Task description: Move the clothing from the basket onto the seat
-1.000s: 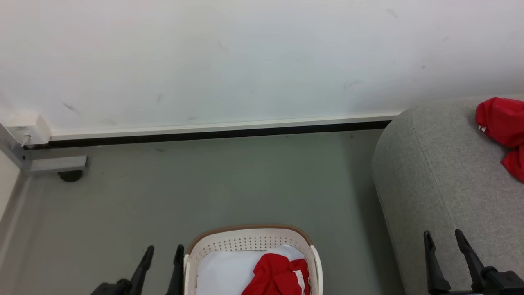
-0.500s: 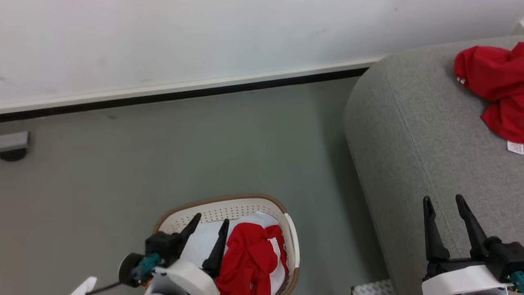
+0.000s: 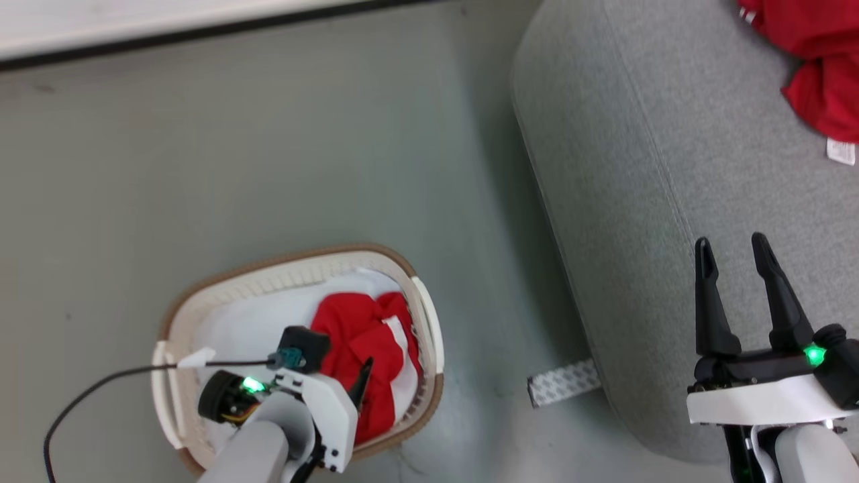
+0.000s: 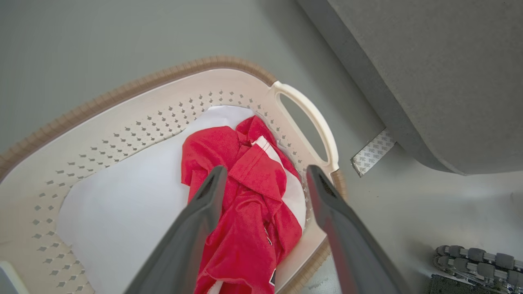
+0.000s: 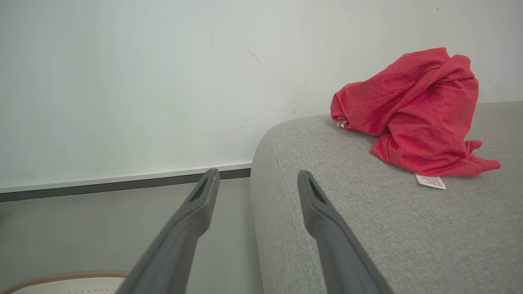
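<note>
The cream basket (image 3: 282,260) with its brown rim stands on the floor at the lower left. A crumpled red piece of clothing (image 3: 359,335) with white trim lies in its right half on a white pad (image 4: 122,196). My left gripper (image 4: 265,171) hangs open above that clothing (image 4: 245,192), pointing down into the basket (image 4: 135,106), and touches nothing. One of its dark fingers (image 3: 364,381) shows in the head view. Another red garment (image 3: 822,67) lies on the grey seat (image 3: 637,168). My right gripper (image 3: 730,241) stands open and empty over the seat's near end (image 5: 367,228), short of that garment (image 5: 412,118).
Grey floor surrounds the basket, with a white wall and dark baseboard (image 5: 122,183) behind. A patterned strip (image 3: 562,382) sticks out from under the seat near the basket's handle (image 4: 310,118). A black cable (image 3: 100,389) trails from my left wrist. Part of my base (image 4: 474,261) shows at the lower right.
The head camera has tilted down, so basket and seat sit higher in view. My left arm has swung from beside the basket to over the red clothing. Both grippers stay open.
</note>
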